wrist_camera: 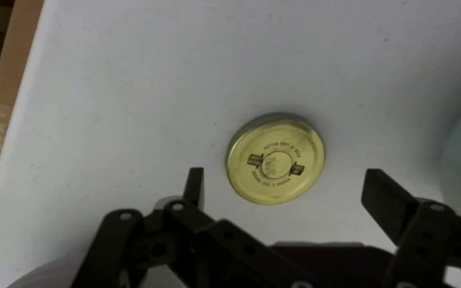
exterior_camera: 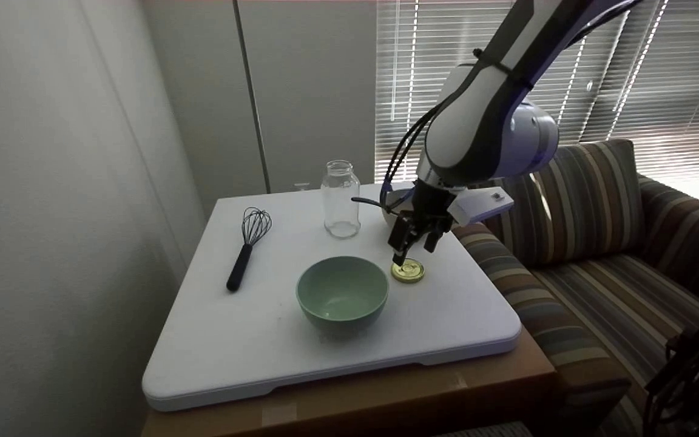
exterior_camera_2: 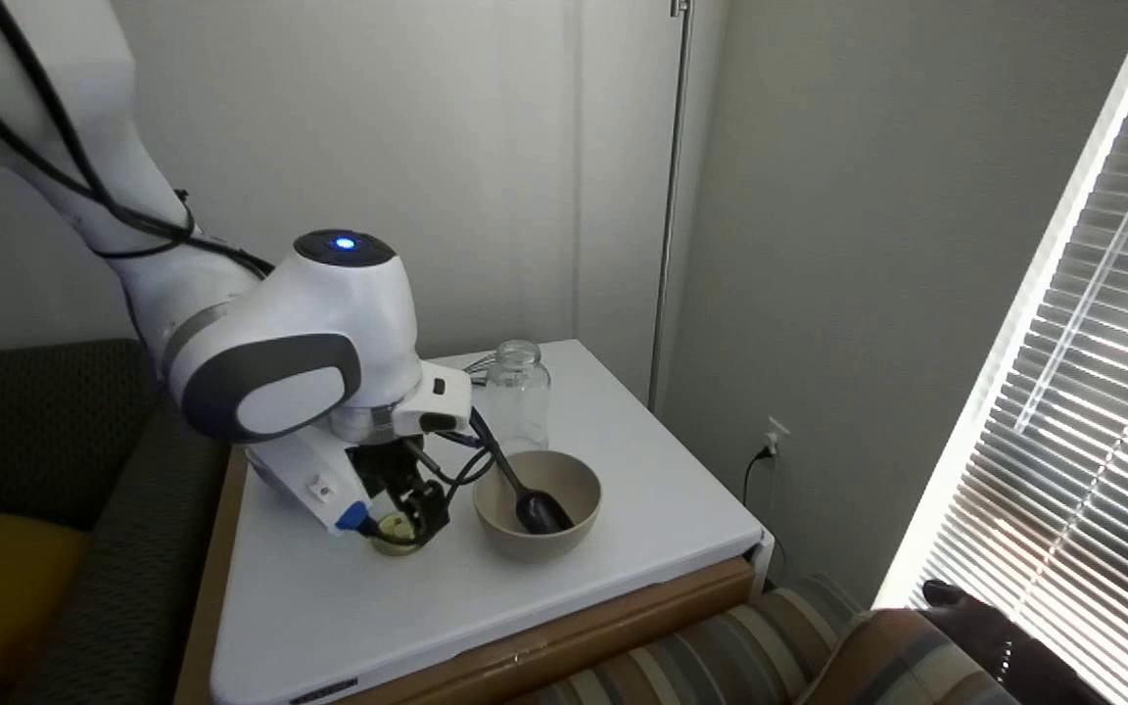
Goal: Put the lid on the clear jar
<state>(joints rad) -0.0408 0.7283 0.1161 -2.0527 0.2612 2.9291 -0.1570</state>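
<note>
Well, under it all spreads the white counter (exterior_camera: 216,340), and on it sits the pale green bowl (exterior_camera: 342,297), with the beige bowl (exterior_camera_2: 515,537) apart from it. Near that one, upright and see-through, stands the clear jar (exterior_camera: 341,203)! Over the counter hangs the tool (wrist_camera: 285,175), its fingers (wrist_camera: 386,204) spread wide. And look, little and yellow, the lid (wrist_camera: 275,162) lies flat on the counter beside the green bowl, showing between those fingers in the wrist view.
</note>
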